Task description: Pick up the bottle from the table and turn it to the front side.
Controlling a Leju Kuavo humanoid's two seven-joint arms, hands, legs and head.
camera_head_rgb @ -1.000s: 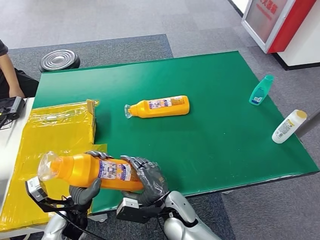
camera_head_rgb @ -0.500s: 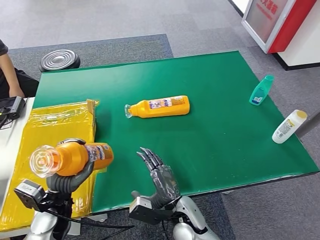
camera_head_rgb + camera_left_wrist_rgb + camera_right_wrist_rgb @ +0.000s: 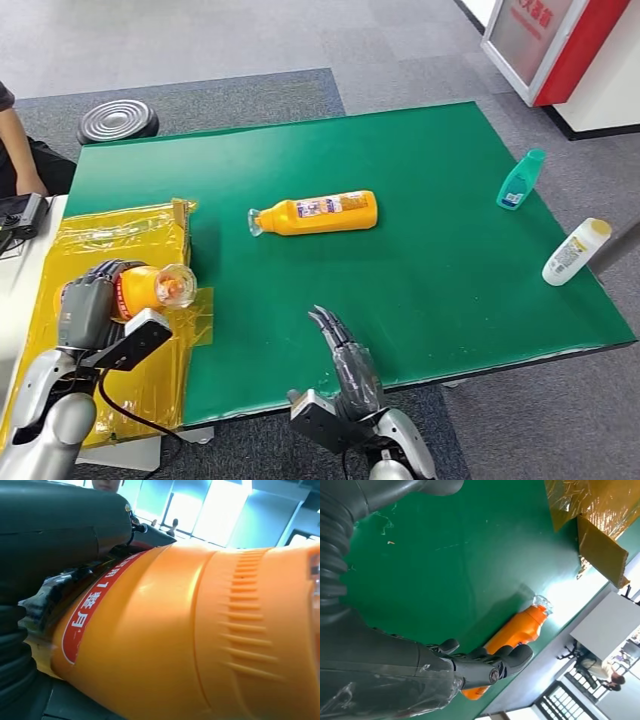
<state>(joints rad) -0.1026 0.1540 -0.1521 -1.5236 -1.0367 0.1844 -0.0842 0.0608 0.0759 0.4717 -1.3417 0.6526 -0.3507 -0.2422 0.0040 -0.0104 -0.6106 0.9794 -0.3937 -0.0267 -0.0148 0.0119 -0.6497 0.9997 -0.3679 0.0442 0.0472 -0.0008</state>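
Gripping the bottle [image 3: 143, 290] around its body, the left hand [image 3: 89, 308] holds it above the yellow sheet [image 3: 113, 250] at the table's [image 3: 453, 260] near left corner, as seen in the head view. The bottle is orange, and its clear cap [image 3: 176, 285] points toward the table's middle. The right hand [image 3: 349, 362] hovers at the near edge of the green table, fingers spread and holding nothing. A second bottle [image 3: 317, 213], also orange, lies on its side near the table's centre, cap toward the left. A teal bottle [image 3: 521, 180] stands near the far right edge, and a white bottle [image 3: 576, 252] stands at the right edge. A person's arm [image 3: 19, 150] is visible at the far left, beside a dark round stool [image 3: 117, 120].

In the left wrist view, the bottle [image 3: 181, 645] takes up most of the frame, with a red label [image 3: 94, 607] and ribbed shoulder visible. The left hand's dark fingers [image 3: 64, 525] wrap over its body.

In the right wrist view, the right hand's fingers [image 3: 490, 665] are extended and apart above the green table [image 3: 433, 555]. The second bottle [image 3: 516, 630] lies beyond the fingertips, not touched. The yellow sheet [image 3: 591, 500] and a cardboard flap [image 3: 601, 552] lie farther off.
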